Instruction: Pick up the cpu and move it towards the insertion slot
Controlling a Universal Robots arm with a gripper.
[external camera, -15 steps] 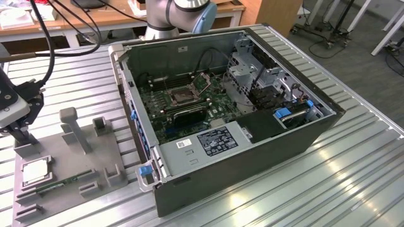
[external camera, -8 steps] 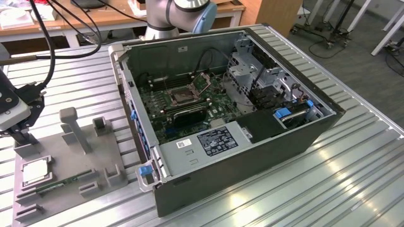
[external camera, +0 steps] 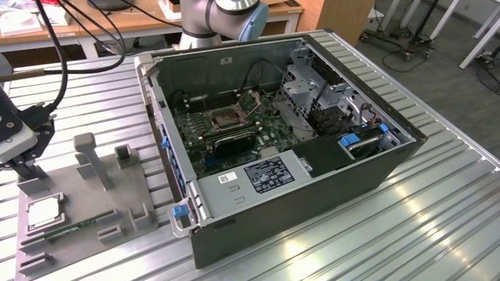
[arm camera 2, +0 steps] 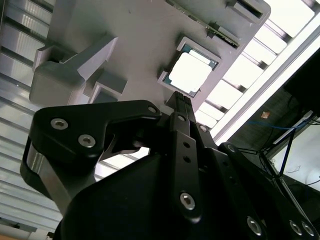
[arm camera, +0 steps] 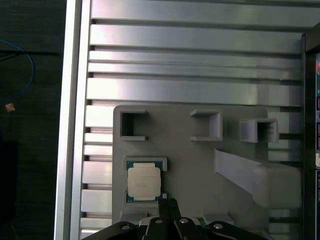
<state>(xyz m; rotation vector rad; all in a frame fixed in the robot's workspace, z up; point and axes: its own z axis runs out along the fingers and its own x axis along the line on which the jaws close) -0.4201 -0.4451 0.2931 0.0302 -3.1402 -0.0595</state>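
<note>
The cpu [external camera: 44, 211] [arm camera 2: 192, 74] [arm camera: 144, 182], a silver-topped square chip, lies flat in a recess of the grey fixture plate [external camera: 109, 193] at the exterior view's left. My gripper [external camera: 30, 171] [arm camera 2: 181, 97] [arm camera: 167, 202] hangs just above that plate beside one edge of the chip. Its two thin fingers are pressed together with nothing between them. The insertion slot [external camera: 224, 120], a black square socket with a metal frame, sits on the green motherboard inside the open computer case, well to the exterior view's right of the gripper.
The fixture plate carries upright grey posts [external camera: 90, 158] and brackets, and a green memory stick [external camera: 74, 227] lies in it near the chip. The computer case wall [external camera: 160, 140] rises between plate and socket. The slatted metal table [external camera: 390, 234] ends close beyond the plate [arm camera: 75, 150].
</note>
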